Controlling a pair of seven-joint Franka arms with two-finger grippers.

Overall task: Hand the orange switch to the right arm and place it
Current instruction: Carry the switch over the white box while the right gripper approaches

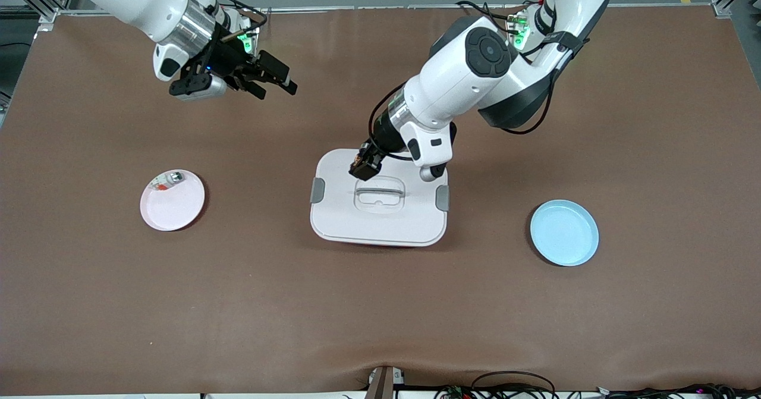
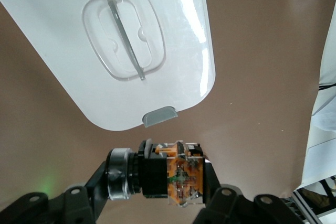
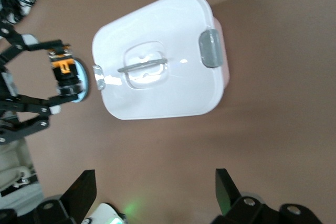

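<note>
- Left wrist view shows the orange switch (image 2: 168, 176) pinched tight in the left gripper (image 2: 157, 192), up in the air, so the other arm can take it.
- It hangs over the white box (image 1: 380, 209) that sits in the middle of the tabletop, above the lid's edge nearest the robots.
- The right gripper (image 1: 252, 78) has its fingers spread wide and holds nothing. It hovers a short way from the white box, toward the right arm's end, ready for the hand-over, I think.
- A pink plate (image 1: 178, 211) with a small whitish piece (image 1: 166, 180) lies toward the right arm's end.
- A blue plate (image 1: 564, 233) lies toward the left arm's end.
</note>
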